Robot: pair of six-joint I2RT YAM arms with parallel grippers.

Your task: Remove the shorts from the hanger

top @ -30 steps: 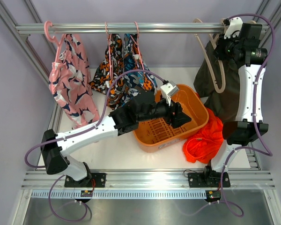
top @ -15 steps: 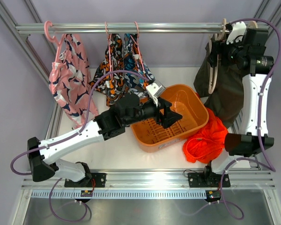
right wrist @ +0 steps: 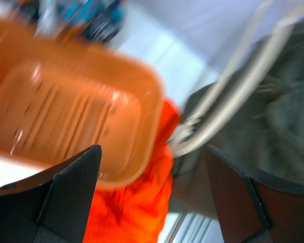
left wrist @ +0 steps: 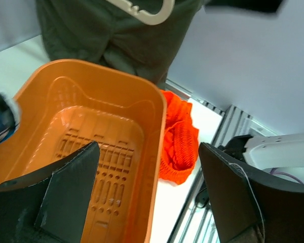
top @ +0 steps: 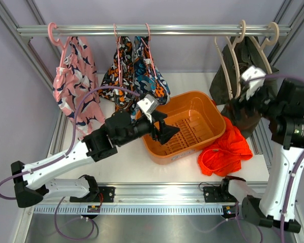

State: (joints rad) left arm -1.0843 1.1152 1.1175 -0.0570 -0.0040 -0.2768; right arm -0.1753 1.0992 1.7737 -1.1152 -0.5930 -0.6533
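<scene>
Open left gripper above an orange basket

The left gripper (left wrist: 148, 149) holds its two dark fingers (left wrist: 71, 177) wide apart at the bottom corners. They frame the orange plastic basket (left wrist: 99, 71), whose slotted floor is in plain sight. A crumpled pair of orange-red shorts (left wrist: 180, 142) lies on the white table (left wrist: 10, 63), just beside the basket's right wall. Past the far rim, dark olive shorts (left wrist: 91, 30) hang behind an empty cream hanger (left wrist: 142, 12), of which only the lower curve shows. A metal rail (left wrist: 233, 121) and a white arm link (left wrist: 278, 152) sit at the right.
</scene>
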